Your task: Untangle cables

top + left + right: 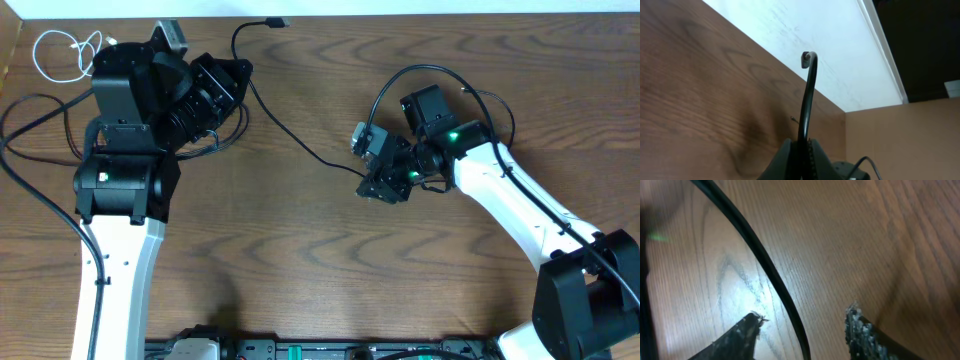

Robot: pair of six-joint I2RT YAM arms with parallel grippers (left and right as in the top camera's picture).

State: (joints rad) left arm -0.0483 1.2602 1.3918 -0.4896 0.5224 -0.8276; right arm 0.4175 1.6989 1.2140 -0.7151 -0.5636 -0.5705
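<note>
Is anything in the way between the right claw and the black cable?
No, nothing visible. The black cable runs right between the open fingers of the right gripper, with only the wooden table beneath.

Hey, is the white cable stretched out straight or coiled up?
Coiled up. In the overhead view the white cable lies in a few loose loops at the far left corner of the table, not pulled straight.

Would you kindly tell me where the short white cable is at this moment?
Overhead view: the white cable lies looped at the table's far left corner, beside the left arm.
</note>
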